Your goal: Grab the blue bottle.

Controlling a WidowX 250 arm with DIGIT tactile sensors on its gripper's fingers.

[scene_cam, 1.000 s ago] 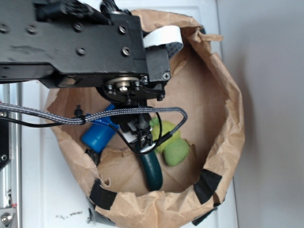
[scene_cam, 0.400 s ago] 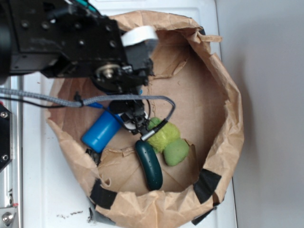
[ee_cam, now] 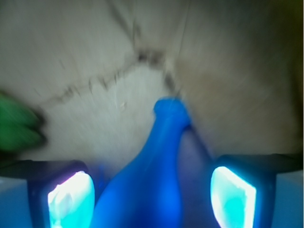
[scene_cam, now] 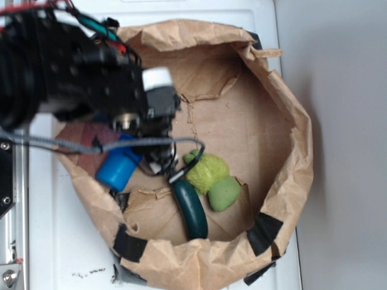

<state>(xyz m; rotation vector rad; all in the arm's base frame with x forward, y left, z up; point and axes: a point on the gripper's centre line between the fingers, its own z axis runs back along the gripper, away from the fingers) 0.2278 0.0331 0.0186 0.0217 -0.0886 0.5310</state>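
the blue bottle (ee_cam: 147, 185) lies on the floor of the brown paper bag (scene_cam: 284, 109), directly between the two fingers of the gripper (ee_cam: 152, 192), neck pointing away from it. the gripper stands open, one pad (ee_cam: 71, 199) to each side of the bottle body with a gap visible on both sides. beyond the gripper's one side lie a light green plush toy (scene_cam: 211, 175) and a dark green cucumber-shaped toy (scene_cam: 192, 208), apart from the bottle.

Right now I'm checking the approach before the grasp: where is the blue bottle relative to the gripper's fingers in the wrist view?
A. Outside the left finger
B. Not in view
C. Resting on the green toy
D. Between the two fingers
D: in the wrist view the blue bottle lies in the gap between the gripper fingers, neck pointing away, with space on both sides.
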